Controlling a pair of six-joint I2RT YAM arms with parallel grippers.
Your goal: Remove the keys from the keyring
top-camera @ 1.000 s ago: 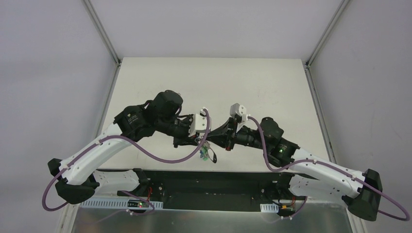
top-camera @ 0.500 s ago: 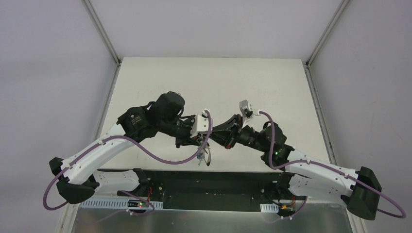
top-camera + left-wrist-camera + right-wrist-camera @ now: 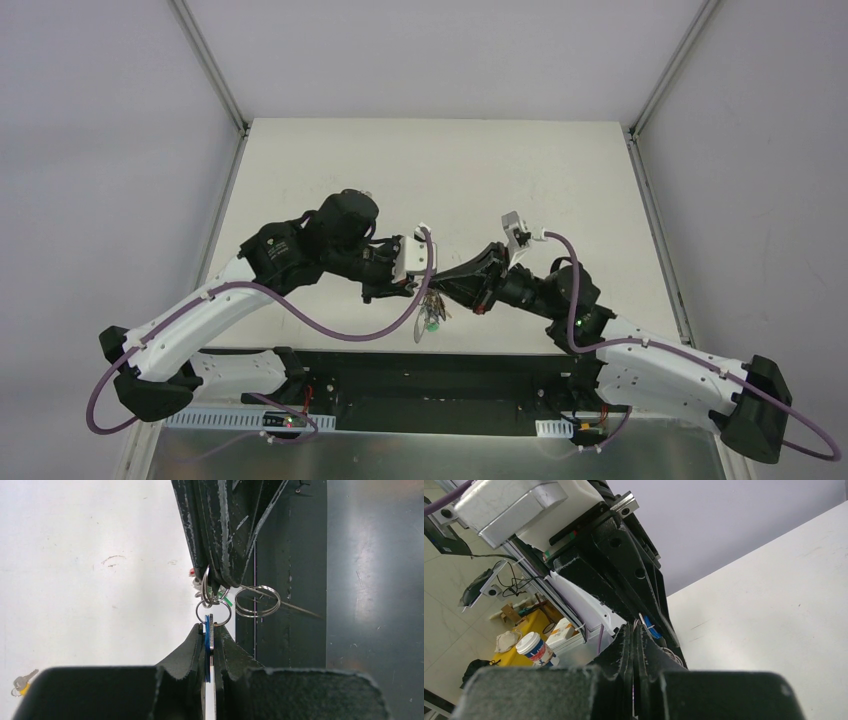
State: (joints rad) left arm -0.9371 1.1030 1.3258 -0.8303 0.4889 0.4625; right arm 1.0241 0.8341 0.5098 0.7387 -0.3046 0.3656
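Blue key [image 3: 208,639], edge-on in mid-air, links to the silver keyring [image 3: 255,615] above; yellow key [image 3: 22,682] lies apart on the tabletop [image 3: 75,580].

**Hidden from you**

Your black left gripper [image 3: 210,630] buries most of the blue-headed silver key [image 3: 206,639]. The top of the grey metal keyring [image 3: 205,587] vanishes inside the right gripper [image 3: 214,584]. From above, the key bunch [image 3: 430,313] is too small to sort.

The left gripper [image 3: 210,631] and right gripper [image 3: 214,586] are scuffed black. One key [image 3: 206,647] is blue-headed, the keyring [image 3: 214,611] silver with green and red flecks (a yellow-tagged key [image 3: 20,683] shows lower left), the table [image 3: 90,580] white, faintly scratched.
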